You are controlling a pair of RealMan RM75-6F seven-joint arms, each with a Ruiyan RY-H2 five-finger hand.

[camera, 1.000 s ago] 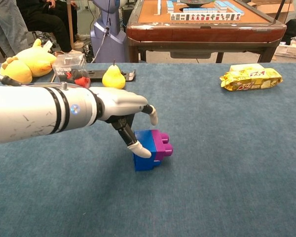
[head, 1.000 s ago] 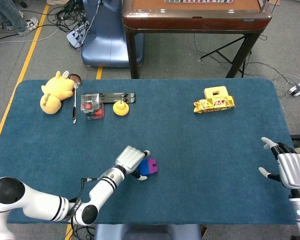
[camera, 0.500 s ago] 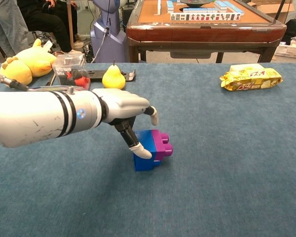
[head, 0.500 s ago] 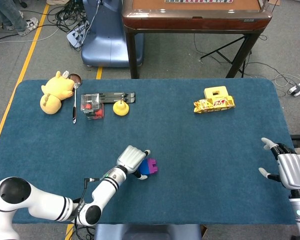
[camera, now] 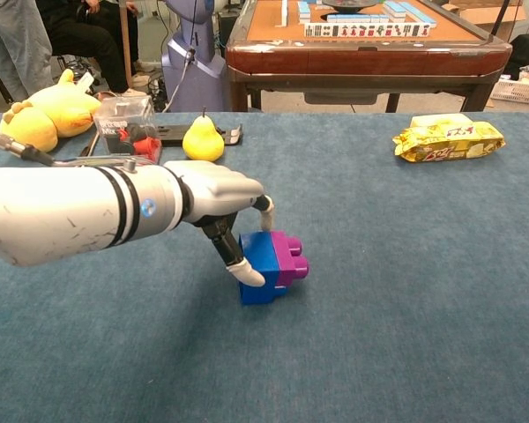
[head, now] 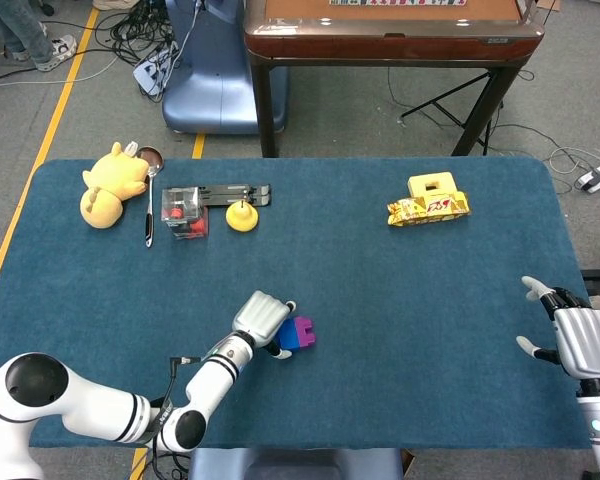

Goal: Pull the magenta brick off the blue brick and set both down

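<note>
The blue brick (head: 288, 339) (camera: 263, 263) stands on the blue table cloth near the front middle, with the magenta brick (head: 305, 329) (camera: 291, 256) stuck to its right side. My left hand (head: 261, 316) (camera: 216, 194) reaches over the blue brick from the left. Its thumb tip touches the brick's near left face, and one finger arches above the far side without plainly touching. Both bricks rest on the cloth. My right hand (head: 578, 340) hovers at the table's right edge, fingers spread and holding nothing; the chest view does not show it.
At the back left lie a yellow plush toy (head: 108, 183) (camera: 42, 110), a spoon (head: 149, 208), a clear box with red contents (head: 183, 212) (camera: 128, 125), a black stand (head: 235, 192) and a yellow pear (head: 242, 216) (camera: 203, 138). A yellow snack packet (head: 428, 208) (camera: 448, 139) lies back right.
The left hand has settled a little lower and closer onto the blue brick, its arched finger drawing in. Bricks and right hand have not moved.
</note>
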